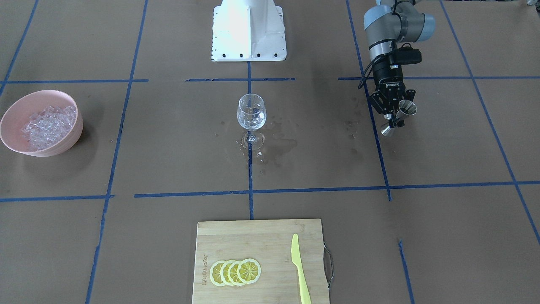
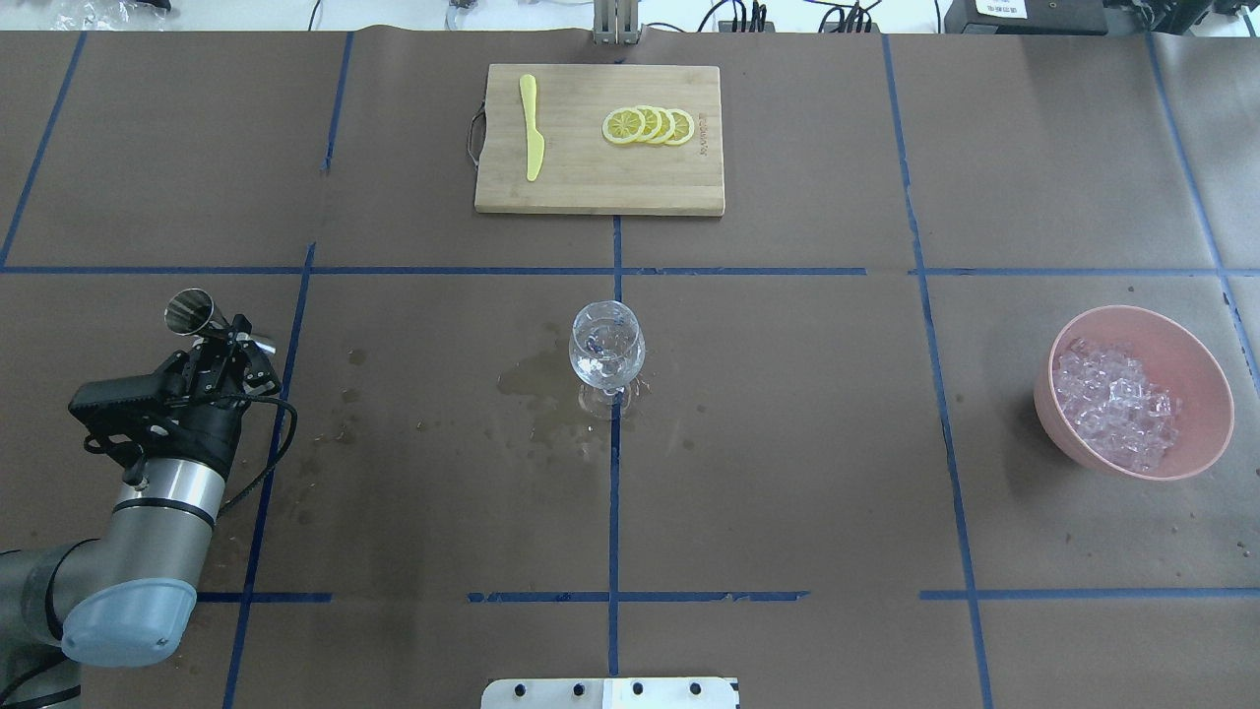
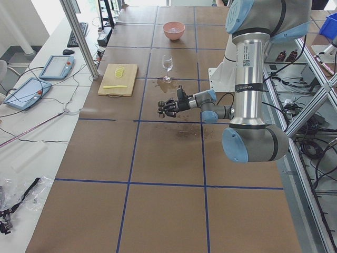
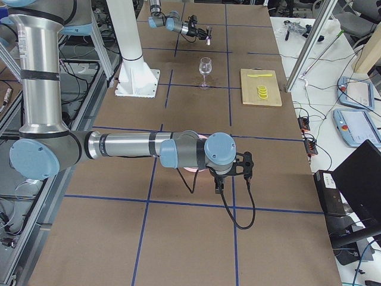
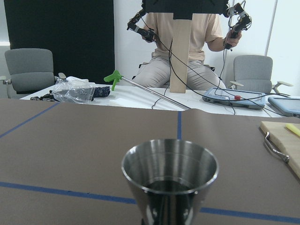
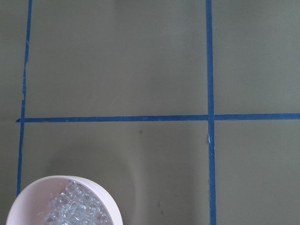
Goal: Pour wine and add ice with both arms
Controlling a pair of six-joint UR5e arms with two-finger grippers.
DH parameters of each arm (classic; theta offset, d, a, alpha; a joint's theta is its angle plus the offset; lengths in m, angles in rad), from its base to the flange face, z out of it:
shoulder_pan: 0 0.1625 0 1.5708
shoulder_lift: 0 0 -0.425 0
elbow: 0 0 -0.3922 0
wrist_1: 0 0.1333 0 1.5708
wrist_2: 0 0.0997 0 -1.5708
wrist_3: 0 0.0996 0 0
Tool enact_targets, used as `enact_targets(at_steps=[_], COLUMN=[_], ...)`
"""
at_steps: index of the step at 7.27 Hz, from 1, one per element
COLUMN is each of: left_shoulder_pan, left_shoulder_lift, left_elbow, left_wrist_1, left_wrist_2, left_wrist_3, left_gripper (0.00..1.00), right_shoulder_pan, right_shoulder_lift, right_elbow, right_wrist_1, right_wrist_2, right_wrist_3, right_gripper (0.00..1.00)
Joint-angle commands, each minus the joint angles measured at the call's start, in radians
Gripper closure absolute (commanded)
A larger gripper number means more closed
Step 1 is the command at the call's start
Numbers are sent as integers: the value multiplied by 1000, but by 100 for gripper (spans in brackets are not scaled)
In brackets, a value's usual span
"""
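A clear wine glass (image 1: pixel 252 112) (image 2: pixel 607 345) stands upright at the table's middle, with what looks like a little clear wine in its bowl. The ice (image 2: pixel 1117 399) (image 1: pixel 48 122) fills a pink bowl (image 2: pixel 1206 394) (image 1: pixel 71 139) (image 6: pixel 110 208) far to the robot's right. My left gripper (image 1: pixel 394 115) (image 2: pixel 224 340) (image 3: pixel 167 107) is shut on a steel double-ended jigger (image 1: pixel 407 108) (image 2: pixel 189 309) (image 5: pixel 169 176), held above the table well to the glass's left. Only the exterior right view shows the right arm (image 4: pixel 196 152), and its gripper is open.
Wet stains (image 2: pixel 536 379) spread around the glass foot and toward the left arm. A bamboo board (image 2: pixel 689 192) with lemon slices (image 2: pixel 648 125) and a yellow knife (image 2: pixel 532 138) lies at the far side. The white base block (image 1: pixel 249 31) sits behind the glass. A person (image 5: pixel 183 44) sits beyond the table.
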State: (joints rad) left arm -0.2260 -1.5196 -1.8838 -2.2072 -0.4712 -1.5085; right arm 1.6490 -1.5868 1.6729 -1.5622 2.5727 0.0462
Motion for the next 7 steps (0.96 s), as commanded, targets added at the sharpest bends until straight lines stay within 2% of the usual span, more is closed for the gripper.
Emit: enact_targets(at_steps=[1,2,4,6,7], left_shoulder_pan=[-15,-27,-27,-16,-10], left_shoulder_lift=[-101,-201,-288,-364,-364], left_elbow=[-32,-35,-35,-25,-6], left_wrist_1=[-2,-20,-23,-23,-17], left_wrist_2=[-6,-12,-46,-49,-49], left_wrist_3=[171,198,322,375,443], left_gripper=[100,100,100,100,100], right_shoulder_pan=[0,-5,-6,-6,-6], right_shoulder_lift=[-1,1,1,1,1], right_elbow=[-1,-5,-5,-1,-1], right_wrist_1=[-1,-1,-1,-1,-1], right_wrist_2=[0,0,0,1,1], right_wrist_3=[0,1,1,1,1], right_gripper=[0,0,0,0,0])
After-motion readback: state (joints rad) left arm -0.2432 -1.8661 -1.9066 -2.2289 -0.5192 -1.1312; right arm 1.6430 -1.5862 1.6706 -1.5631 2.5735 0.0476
